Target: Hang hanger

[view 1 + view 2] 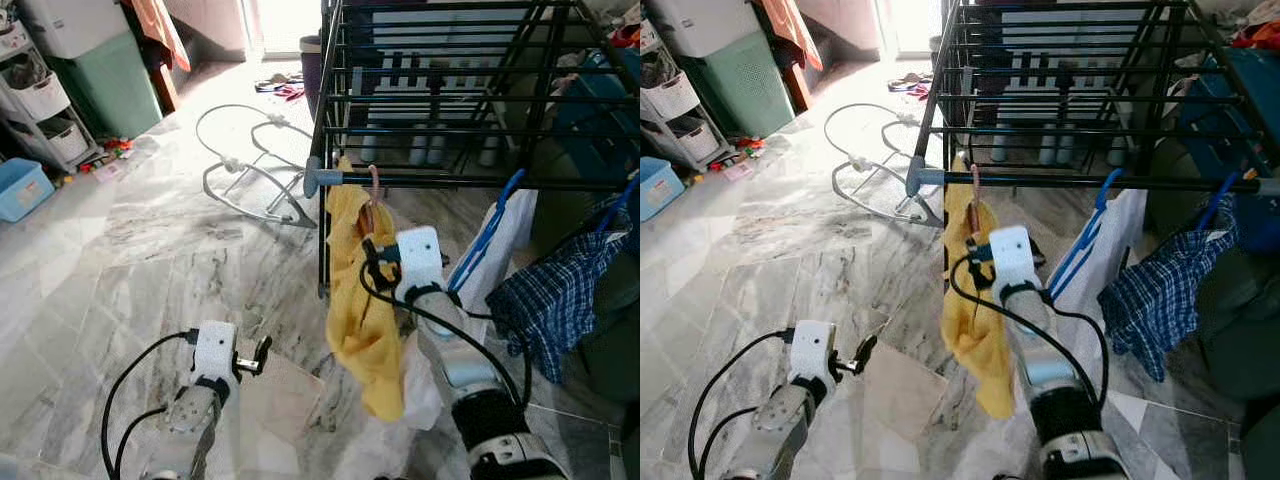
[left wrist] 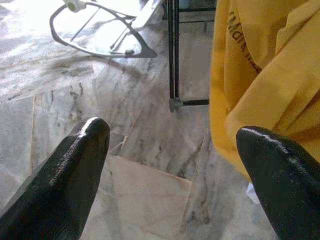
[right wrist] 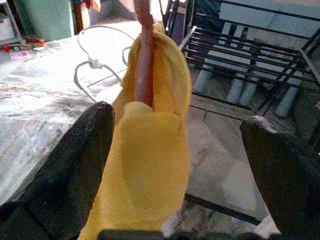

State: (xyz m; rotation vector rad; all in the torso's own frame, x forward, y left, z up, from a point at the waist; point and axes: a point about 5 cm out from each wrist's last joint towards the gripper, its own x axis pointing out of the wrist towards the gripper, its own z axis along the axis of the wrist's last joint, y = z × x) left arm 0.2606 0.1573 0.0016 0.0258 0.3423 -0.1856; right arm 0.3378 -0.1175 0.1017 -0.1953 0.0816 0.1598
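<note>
at the rack [image 1: 460,180], right end effector [image 1: 372,252] open beside hung hanger [image 1: 374,195]; left [image 1: 262,355] open.

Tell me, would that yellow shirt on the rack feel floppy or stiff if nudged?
Probably floppy: the yellow cloth shirt droops in soft folds from its pinkish hanger on the black metal drying rack. It looks light and would likely swing. The right end effector, fingers spread around it, might set it swaying.

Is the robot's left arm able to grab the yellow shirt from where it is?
Probably yes. The left gripper hangs low with its fingers open, and the yellow shirt hangs just beside it over bare floor, with nothing between them.
</note>
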